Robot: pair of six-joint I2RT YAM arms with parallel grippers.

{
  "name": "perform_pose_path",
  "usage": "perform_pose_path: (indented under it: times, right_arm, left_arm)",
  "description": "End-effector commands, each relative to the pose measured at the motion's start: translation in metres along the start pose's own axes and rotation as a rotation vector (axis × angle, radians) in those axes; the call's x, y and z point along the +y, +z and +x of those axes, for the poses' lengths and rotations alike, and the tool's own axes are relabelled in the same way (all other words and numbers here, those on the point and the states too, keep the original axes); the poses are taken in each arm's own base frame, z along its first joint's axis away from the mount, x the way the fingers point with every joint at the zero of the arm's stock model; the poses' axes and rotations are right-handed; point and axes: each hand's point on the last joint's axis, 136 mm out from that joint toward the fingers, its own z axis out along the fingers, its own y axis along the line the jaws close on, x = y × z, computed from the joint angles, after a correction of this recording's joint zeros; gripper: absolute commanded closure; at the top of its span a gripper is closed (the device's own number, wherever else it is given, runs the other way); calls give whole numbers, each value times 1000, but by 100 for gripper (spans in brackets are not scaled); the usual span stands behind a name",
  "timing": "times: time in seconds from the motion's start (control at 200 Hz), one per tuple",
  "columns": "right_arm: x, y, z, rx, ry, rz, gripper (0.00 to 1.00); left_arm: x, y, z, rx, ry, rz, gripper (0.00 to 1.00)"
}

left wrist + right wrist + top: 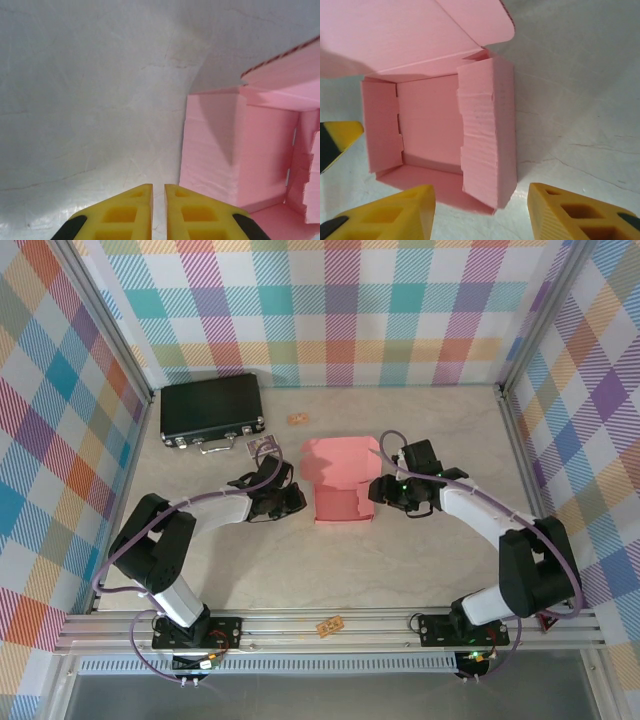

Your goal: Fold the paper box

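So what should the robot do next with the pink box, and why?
Probably the right gripper should ease forward and pinch the side wall of the paper box, which stands ahead of its open jaws. That wall looks wavy and loose, the lid is up, and the shut left gripper sits beside the box.

I see a pale, marbled table (400, 560) with 4 things lying on it. The pink paper box (338, 480) sits mid-table, walls up and lid flap open. A black case (212, 412) lies far left, a small card (262, 446) just beside it. A tan tag (297, 419) lies beyond the box.
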Motion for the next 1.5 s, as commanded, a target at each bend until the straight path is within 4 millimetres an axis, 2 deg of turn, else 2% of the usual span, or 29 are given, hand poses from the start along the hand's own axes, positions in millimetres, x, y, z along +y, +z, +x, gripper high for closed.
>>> perform_pose_path:
  times: [0.0,0.145,0.405,0.925,1.125,1.495]
  right_arm:
    - [10,6,-21,-78,32,-61,50]
    - [13,18,-25,-66,5,-84,51]
    - [5,36,-25,-39,7,-66,52]
    - [-4,59,-22,4,3,-29,65]
    - [-6,66,-18,15,-30,41,69]
    - [-24,70,-9,23,-104,256,77]
  left_arm:
    - [-2,6,-10,-20,-36,29,86]
    - [-2,11,-12,-14,-57,42,86]
    - [-3,18,-10,15,-61,59,86]
    - [-4,25,-4,52,-61,80,89]
    - [-5,27,-1,63,-63,87,89]
    - [-5,30,1,74,-64,95,91]
